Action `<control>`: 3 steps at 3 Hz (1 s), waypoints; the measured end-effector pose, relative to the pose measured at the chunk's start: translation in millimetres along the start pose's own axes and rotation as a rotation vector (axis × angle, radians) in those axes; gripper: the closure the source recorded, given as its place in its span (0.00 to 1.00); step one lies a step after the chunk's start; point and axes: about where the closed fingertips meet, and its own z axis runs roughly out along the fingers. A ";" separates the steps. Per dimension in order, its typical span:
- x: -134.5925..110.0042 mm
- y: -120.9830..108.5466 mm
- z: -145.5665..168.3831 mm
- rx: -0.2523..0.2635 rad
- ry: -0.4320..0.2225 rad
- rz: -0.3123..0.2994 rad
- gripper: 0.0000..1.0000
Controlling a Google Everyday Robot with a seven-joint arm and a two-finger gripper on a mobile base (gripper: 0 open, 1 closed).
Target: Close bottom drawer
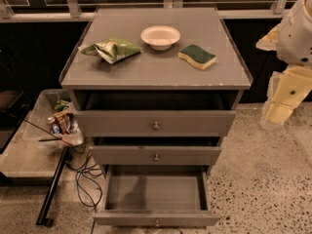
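Note:
The bottom drawer of the grey cabinet stands pulled far out, its wide shallow tray empty. Its slim front panel with a small round knob is at the bottom edge of the view. The middle drawer and top drawer above it are each pulled out a little. My gripper hangs at the right edge of the view, to the right of the cabinet at about top-drawer height, well apart from the bottom drawer.
On the cabinet top lie a green chip bag, a white bowl and a green-and-yellow sponge. A clear bin with cans sits left of the cabinet, with black cables and a dark bar on the speckled floor.

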 end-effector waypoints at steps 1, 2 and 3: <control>0.0 0.0 0.0 0.000 0.000 0.000 0.00; -0.3 2.8 11.8 -0.015 -0.001 -0.002 0.00; 20.8 9.1 51.2 -0.077 -0.020 0.016 0.00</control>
